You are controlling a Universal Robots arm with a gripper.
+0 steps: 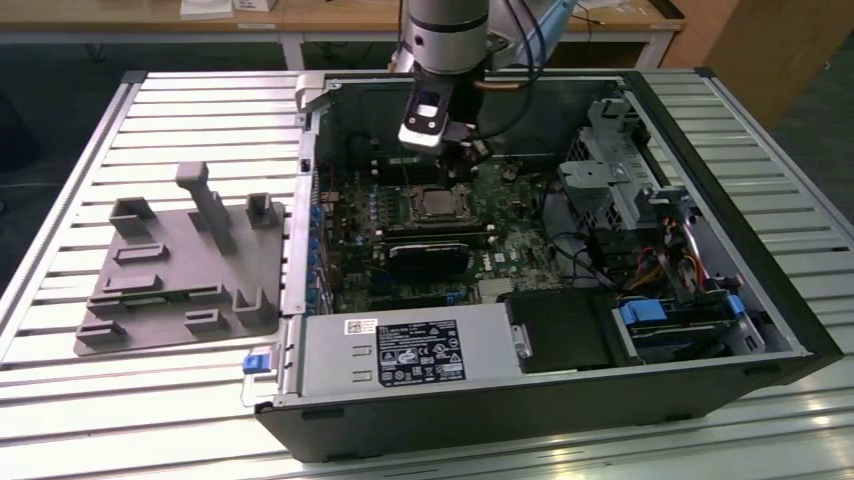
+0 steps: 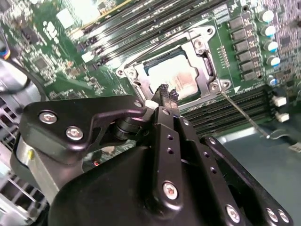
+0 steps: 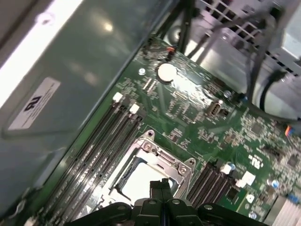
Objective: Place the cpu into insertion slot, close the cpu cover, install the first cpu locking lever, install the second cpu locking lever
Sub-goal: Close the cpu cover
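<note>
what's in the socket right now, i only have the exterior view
observer: in the second wrist view the cpu is seated in the insertion slot
operator: cover down yet
observer: the cpu cover lies flat over it, and the chip shows through its window
operator: and the claw
observer: the claw is shut and empty, with its tips at the cover's edge

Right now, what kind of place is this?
Probably a robotics lab or workshop: a robot arm reaches into an open computer case lying on a slatted metal table, with wooden desks behind.
</note>
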